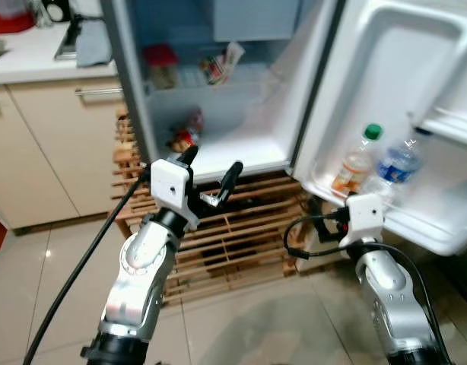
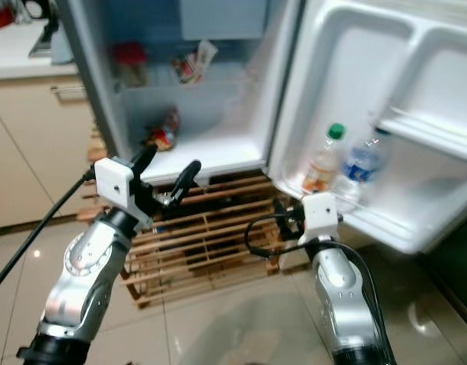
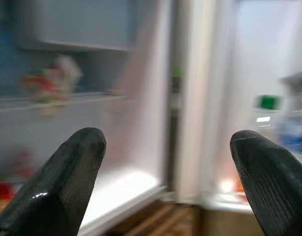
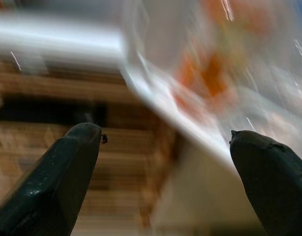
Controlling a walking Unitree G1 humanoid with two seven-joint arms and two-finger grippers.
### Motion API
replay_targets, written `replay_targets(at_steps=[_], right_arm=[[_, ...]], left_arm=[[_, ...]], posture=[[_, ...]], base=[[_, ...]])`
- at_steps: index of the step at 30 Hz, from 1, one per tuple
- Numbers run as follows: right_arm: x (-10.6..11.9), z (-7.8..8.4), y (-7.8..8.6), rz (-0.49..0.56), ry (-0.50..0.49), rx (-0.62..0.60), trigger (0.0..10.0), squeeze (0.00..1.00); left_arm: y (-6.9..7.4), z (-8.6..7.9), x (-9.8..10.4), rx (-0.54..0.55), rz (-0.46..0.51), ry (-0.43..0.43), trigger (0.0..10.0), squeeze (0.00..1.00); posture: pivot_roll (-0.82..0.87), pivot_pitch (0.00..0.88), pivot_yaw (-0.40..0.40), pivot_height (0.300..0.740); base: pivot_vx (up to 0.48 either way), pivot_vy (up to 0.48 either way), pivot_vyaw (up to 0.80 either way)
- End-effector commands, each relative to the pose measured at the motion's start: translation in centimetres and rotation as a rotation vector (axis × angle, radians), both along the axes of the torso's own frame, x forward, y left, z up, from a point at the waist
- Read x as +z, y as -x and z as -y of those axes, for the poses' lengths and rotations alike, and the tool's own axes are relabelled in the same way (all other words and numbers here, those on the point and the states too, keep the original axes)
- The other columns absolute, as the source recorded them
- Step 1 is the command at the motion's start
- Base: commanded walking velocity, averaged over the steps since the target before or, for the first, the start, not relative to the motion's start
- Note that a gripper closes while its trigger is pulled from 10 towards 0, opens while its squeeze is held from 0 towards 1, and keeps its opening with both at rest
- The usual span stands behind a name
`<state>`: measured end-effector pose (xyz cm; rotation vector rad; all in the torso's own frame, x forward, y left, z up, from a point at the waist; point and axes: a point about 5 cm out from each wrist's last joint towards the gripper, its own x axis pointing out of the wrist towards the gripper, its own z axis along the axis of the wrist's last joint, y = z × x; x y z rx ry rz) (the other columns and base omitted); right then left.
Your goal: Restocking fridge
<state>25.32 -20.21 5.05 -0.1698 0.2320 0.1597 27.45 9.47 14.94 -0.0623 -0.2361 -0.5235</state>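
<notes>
The fridge (image 1: pixel 218 156) stands open, its door (image 1: pixel 401 68) swung to the right. In the door's lower shelf (image 1: pixel 439 220) stand a green-capped bottle with an orange label (image 1: pixel 355 163) and a blue-labelled water bottle (image 1: pixel 397 163). My left gripper (image 1: pixel 212 161) is open and empty, raised just in front of the fridge's bottom shelf. My right gripper (image 4: pixel 166 133) is open too, held low under the door shelf, with the blurred orange label (image 4: pixel 210 78) ahead of it. Its white wrist box (image 1: pixel 364 213) hides one of the fingers from the head camera.
Inside the fridge are a red packet (image 1: pixel 186 133) on the bottom shelf and a red jar (image 1: pixel 161 67) and a packet (image 1: pixel 218 67) higher up. A wooden slatted pallet (image 1: pixel 233 236) lies under the fridge. Beige cabinets (image 1: pixel 51 137) and a counter (image 1: pixel 36 53) stand at left.
</notes>
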Motion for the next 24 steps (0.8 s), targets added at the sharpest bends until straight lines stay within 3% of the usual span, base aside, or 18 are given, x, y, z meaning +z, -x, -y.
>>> replay_targets(at_steps=[1,4,6,7,9,10,11,12,13,14,15,16,17,18,20,21,22,24], right_arm=[[-2.0,1.4,1.3,-0.113,0.011,0.006,10.0,0.0],[-5.3,3.8,4.2,-0.318,0.131,0.012,10.0,0.0],[-5.9,4.2,4.8,-0.366,0.151,0.012,10.0,0.0],[-8.0,5.9,6.9,-0.558,0.26,0.022,10.0,0.0],[-8.5,6.5,7.7,-0.615,0.296,0.018,10.0,0.0],[-8.7,7.5,8.0,-0.64,0.331,-0.046,10.0,0.0],[-8.1,9.0,7.5,-0.587,0.383,-0.174,10.0,0.0],[-8.1,9.0,7.5,-0.587,0.383,-0.174,10.0,0.0],[-6.7,10.4,6.3,-0.495,0.457,-0.309,10.0,0.0],[-5.7,11.2,5.4,-0.446,0.487,-0.372,10.0,0.0],[-5.7,11.2,5.4,-0.446,0.487,-0.372,10.0,0.0],[-4.2,12.3,3.8,-0.383,0.528,-0.437,10.0,0.0],[-3.5,12.8,3.1,-0.36,0.545,-0.457,10.0,0.0],[-3.5,12.8,3.1,-0.36,0.545,-0.457,10.0,0.0],[-1.5,13.8,1.1,-0.284,0.574,-0.517,10.0,0.0],[-1.5,13.8,1.1,-0.284,0.574,-0.517,10.0,0.0],[0.7,14.2,-1.1,-0.197,0.589,-0.561,10.0,0.0],[1.3,14.2,-2.0,-0.174,0.592,-0.565,10.0,0.0]], left_arm=[[-0.2,-0.2,0.3,-0.009,-0.002,-0.008,10.0,0.0],[-0.2,-0.4,0.5,-0.01,-0.002,0.02,10.0,0.0],[-0.2,-0.5,0.5,-0.007,-0.001,0.03,10.0,0.0],[-0.4,-0.7,0.2,0.014,-0.019,0.015,10.0,0.0],[-0.5,-0.8,0.0,0.02,-0.028,0.007,10.0,0.0],[-0.7,-0.9,-0.7,0.026,-0.065,-0.031,10.0,0.0],[-1.4,-1.5,-3.6,0.077,-0.241,-0.147,10.0,0.0],[-1.4,-1.5,-3.6,0.077,-0.241,-0.147,10.0,0.0],[-1.7,-4.1,-9.8,0.232,-0.687,-0.199,10.0,0.0],[-1.0,-5.1,-12.2,0.26,-0.852,-0.19,10.0,0.0],[-1.0,-5.1,-12.2,0.26,-0.852,-0.19,10.0,0.0],[0.1,-6.6,-14.7,0.307,-0.973,-0.202,10.0,0.0],[0.4,-7.2,-15.5,0.338,-0.995,-0.234,10.0,0.0],[0.4,-7.2,-15.5,0.338,-0.995,-0.234,10.0,0.0],[1.4,-7.9,-17.2,0.381,-1.077,-0.238,10.0,0.0],[1.4,-7.9,-17.2,0.381,-1.077,-0.238,10.0,0.0],[2.3,-7.6,-18.4,0.37,-1.121,-0.303,10.0,0.0],[2.7,-7.5,-18.9,0.354,-1.134,-0.34,10.0,0.0]], posture=[[-0.14,0.0,-0.014,0.74],[-0.15,0.0,-0.006,0.74],[-0.15,0.0,-0.004,0.74],[-0.15,0.0,0.003,0.74],[-0.15,0.0,0.003,0.74],[-0.15,0.0,0.008,0.74],[-0.15,0.0,0.011,0.74],[-0.15,0.0,0.011,0.74],[-0.15,0.0,0.016,0.74],[-0.15,0.0,0.023,0.74],[-0.15,0.0,0.023,0.74],[-0.16,0.0,0.032,0.74],[-0.16,0.0,0.032,0.74],[-0.16,0.0,0.032,0.74],[-0.15,0.0,0.037,0.74],[-0.15,0.0,0.037,0.74],[-0.16,0.0,0.043,0.74],[-0.15,0.0,0.046,0.74]], base=[[0.0,-0.472,0.0],[0.0,-0.456,0.0],[0.0,-0.442,0.0],[0.0,0.0,0.0],[0.0,0.0,0.0],[0.0,0.0,0.0],[0.0,0.0,0.0],[0.0,0.0,0.0],[0.0,0.0,0.0],[0.0,0.0,0.0],[0.0,0.0,0.0],[0.0,0.0,0.0],[0.0,0.0,0.0],[0.0,0.0,0.0],[0.0,0.0,0.0],[0.0,0.0,0.0],[0.0,0.0,0.0],[0.0,0.0,0.0]])
